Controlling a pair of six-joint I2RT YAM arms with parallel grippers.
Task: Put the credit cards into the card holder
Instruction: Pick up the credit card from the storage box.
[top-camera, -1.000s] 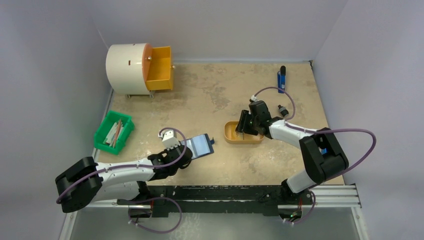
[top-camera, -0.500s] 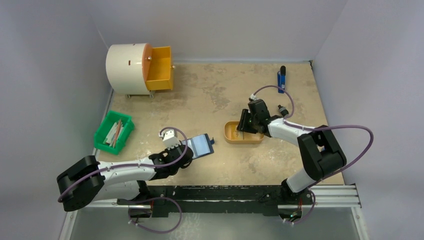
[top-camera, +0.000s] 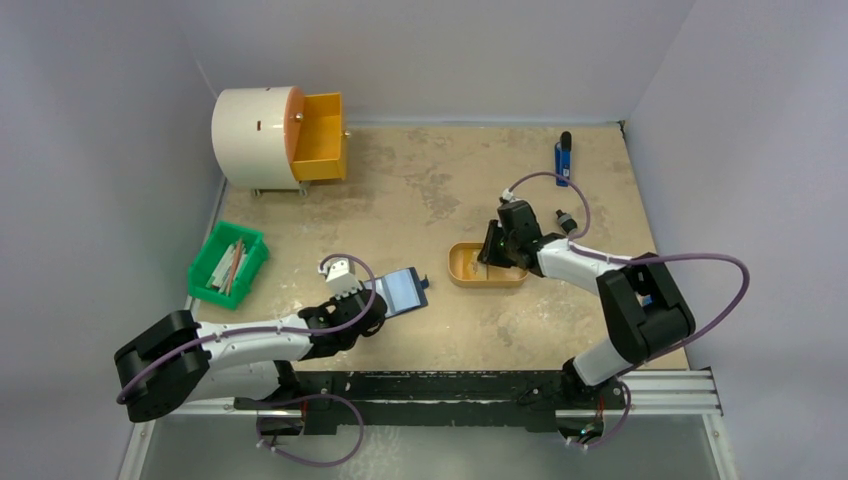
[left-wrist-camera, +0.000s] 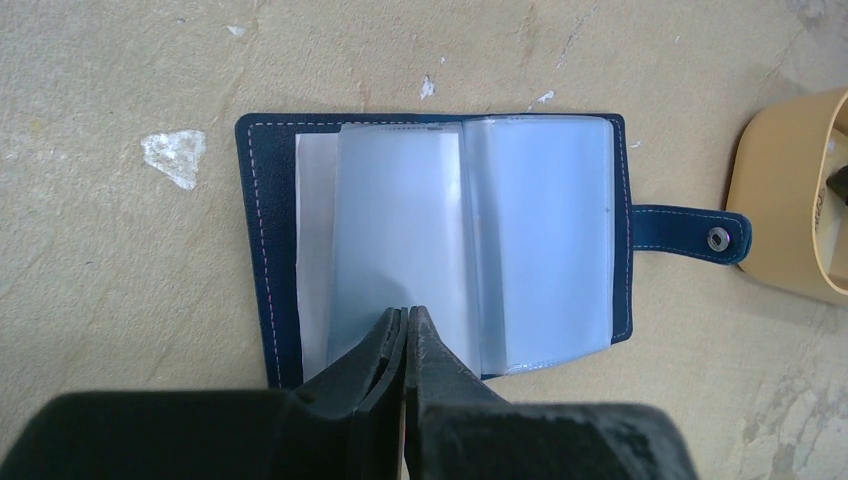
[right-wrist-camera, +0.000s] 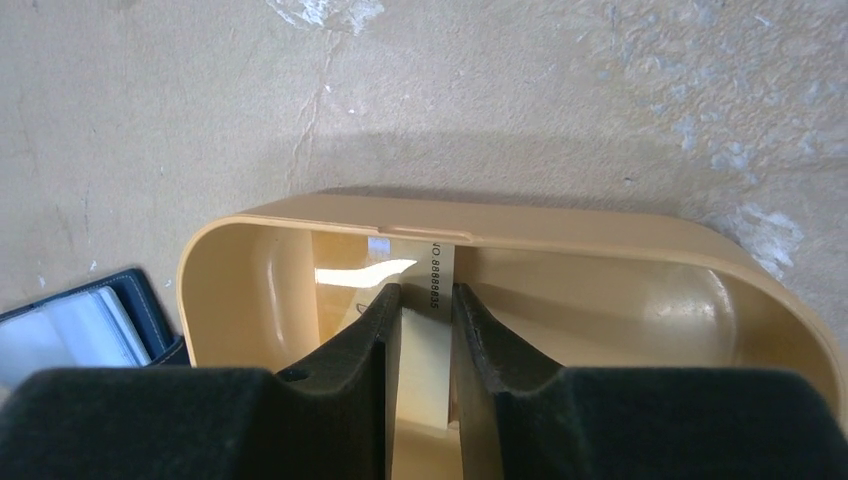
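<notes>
Blue wallet (left-wrist-camera: 540, 240) open on the table (left-wrist-camera: 120, 250) by the tray (right-wrist-camera: 600, 235) | my left claw (left-wrist-camera: 405, 318) pinches its clear pocket | my right claw (right-wrist-camera: 425, 300), a little spread, sits over a card (right-wrist-camera: 425, 340) in the tray.

Green bin (top-camera: 204, 270) (sticks inside), white drum (top-camera: 252, 136), tan tray (top-camera: 487, 283).

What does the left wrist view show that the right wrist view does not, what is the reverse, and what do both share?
Only the left wrist view: the whole open wallet, its clear pockets and snap tab, with the shut left gripper over it. Only the right wrist view: a card with printed digits inside the tray, the right gripper fingers apart over it. Both: part of the wallet, part of the tray, the table.
</notes>
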